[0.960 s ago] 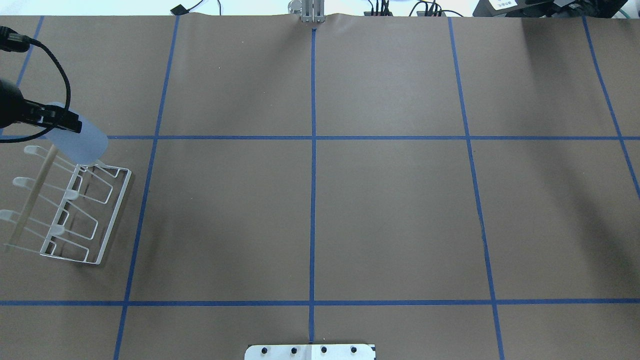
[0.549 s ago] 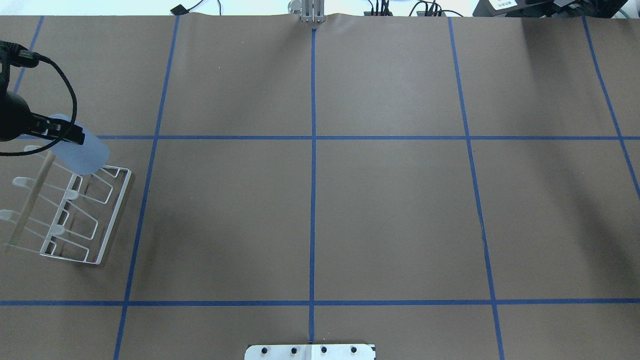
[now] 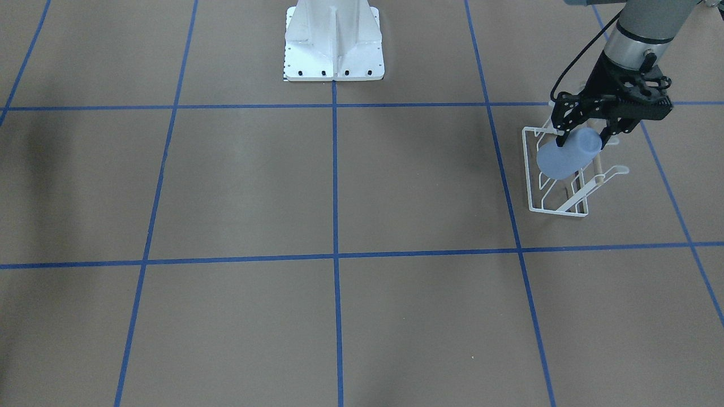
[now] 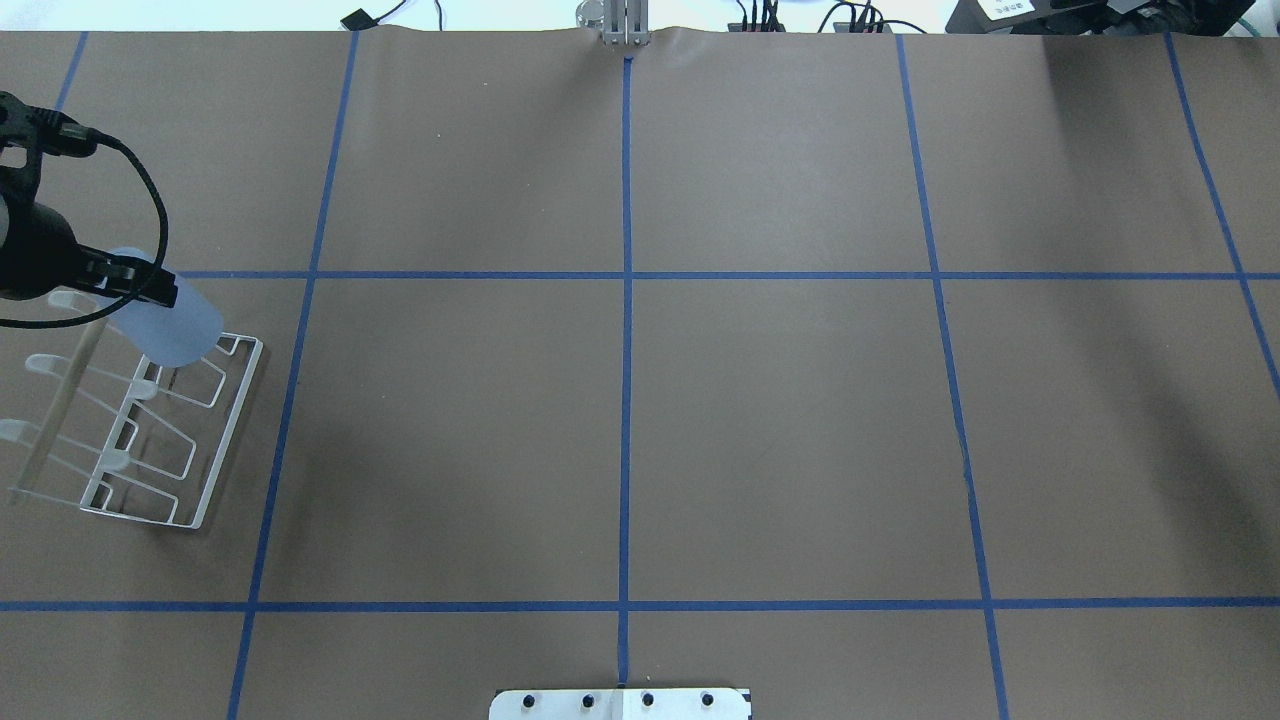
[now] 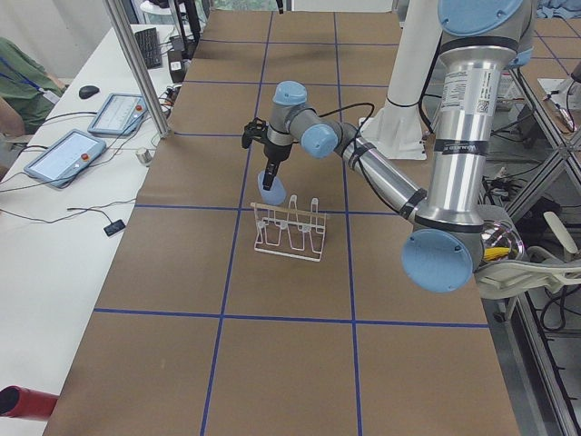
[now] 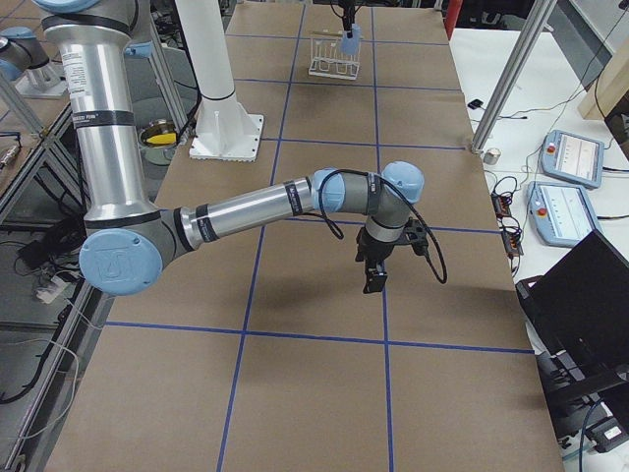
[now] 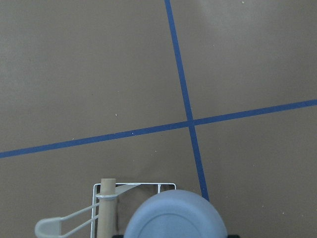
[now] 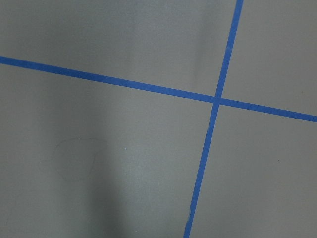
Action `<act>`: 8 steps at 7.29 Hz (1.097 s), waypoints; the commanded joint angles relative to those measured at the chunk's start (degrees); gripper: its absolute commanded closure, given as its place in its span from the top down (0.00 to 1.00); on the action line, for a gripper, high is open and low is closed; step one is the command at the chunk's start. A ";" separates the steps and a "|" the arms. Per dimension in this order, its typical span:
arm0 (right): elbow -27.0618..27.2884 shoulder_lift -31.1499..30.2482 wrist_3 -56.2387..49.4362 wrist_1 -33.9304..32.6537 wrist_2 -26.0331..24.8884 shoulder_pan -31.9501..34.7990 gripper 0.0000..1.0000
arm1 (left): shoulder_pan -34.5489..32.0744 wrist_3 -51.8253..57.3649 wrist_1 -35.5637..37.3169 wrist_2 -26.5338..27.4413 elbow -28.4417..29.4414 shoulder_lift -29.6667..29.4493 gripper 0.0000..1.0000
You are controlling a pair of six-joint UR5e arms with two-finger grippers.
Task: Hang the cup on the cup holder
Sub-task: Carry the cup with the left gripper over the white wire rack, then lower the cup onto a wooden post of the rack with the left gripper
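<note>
My left gripper (image 4: 148, 296) is shut on the pale blue cup (image 4: 172, 322) and holds it tilted just above the far end of the white wire cup holder (image 4: 228, 440). The cup's wide end points away from the wrist, over the rack's end prongs. In the front view the gripper (image 3: 582, 141) clamps the cup (image 3: 563, 158) over the rack (image 3: 557, 212). The left wrist view shows the cup's round end (image 7: 174, 217) beside the rack's beige bar (image 7: 107, 208). My right gripper (image 6: 373, 280) hangs over bare table far from the rack; I cannot tell whether it is open or shut.
The table is brown paper with blue tape grid lines (image 4: 626, 300). The robot's white base plate (image 3: 334, 51) sits at the middle of the near edge. The rack's other prongs (image 4: 40, 365) carry nothing. Tablets and cables lie on a side table (image 5: 82, 145).
My left gripper has carried the cup a little toward the robot and lower, so the cup now overlaps the rack's far end more. The rack has not moved.
</note>
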 commanded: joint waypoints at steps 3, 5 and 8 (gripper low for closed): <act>0.39 0.17 0.14 0.14 0.01 0.00 1.00 | 2.21 -0.63 0.57 0.77 0.37 0.75 0.00; 0.39 0.26 0.14 0.14 0.18 0.00 1.00 | 2.65 -0.63 0.48 0.77 1.07 0.75 0.00; 0.31 0.34 0.05 0.14 1.77 0.00 1.00 | 2.65 -0.28 0.48 1.82 1.51 0.67 0.69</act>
